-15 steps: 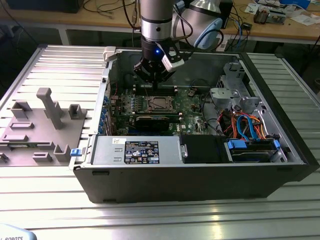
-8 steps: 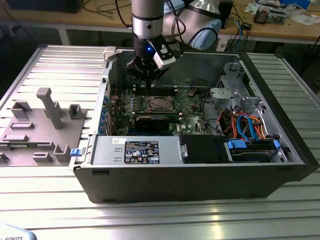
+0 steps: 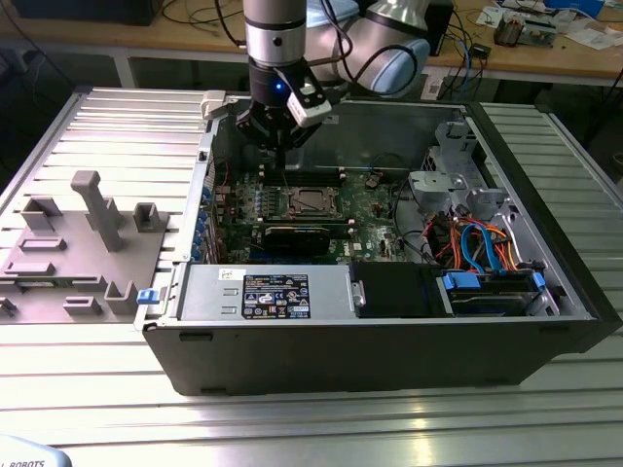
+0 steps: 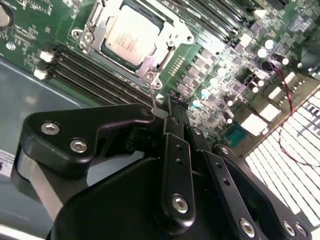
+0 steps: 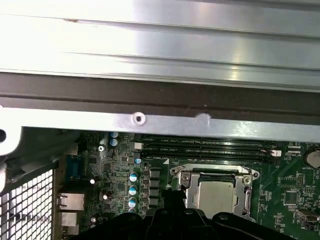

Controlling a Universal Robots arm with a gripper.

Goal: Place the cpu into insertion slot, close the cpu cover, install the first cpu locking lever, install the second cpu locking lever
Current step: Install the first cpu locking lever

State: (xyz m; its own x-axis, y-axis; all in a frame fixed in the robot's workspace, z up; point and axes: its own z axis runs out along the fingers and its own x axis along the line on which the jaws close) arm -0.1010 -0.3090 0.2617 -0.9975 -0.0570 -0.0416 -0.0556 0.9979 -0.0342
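An open computer case (image 3: 389, 321) lies on a ribbed metal table (image 3: 117, 126), with a grey fixture block (image 3: 68, 253) on the table toward the exterior view's left. Inside the case, a green circuit board (image 3: 365, 199) covers the floor, with a power supply box (image 3: 263, 292) along the near wall and a bundle of blue and orange cables (image 3: 477, 243) toward the exterior view's right.

The arm reaches down into the case from above, and the gripper (image 3: 282, 146) hangs just over the board, beside the far edge of the socket. In the second wrist view its black fingers (image 4: 175, 150) stand drawn together, empty, beside a thin wire locking lever (image 4: 152, 95) that runs up to a corner of the cpu cover (image 4: 170, 37).

The cpu cover lies flat over the insertion slot (image 5: 216, 192), and the cpu (image 4: 129, 35) sits within it, its silver-grey top showing through the cover's square window. Long black memory slots (image 5: 205, 145) run just beside the socket.
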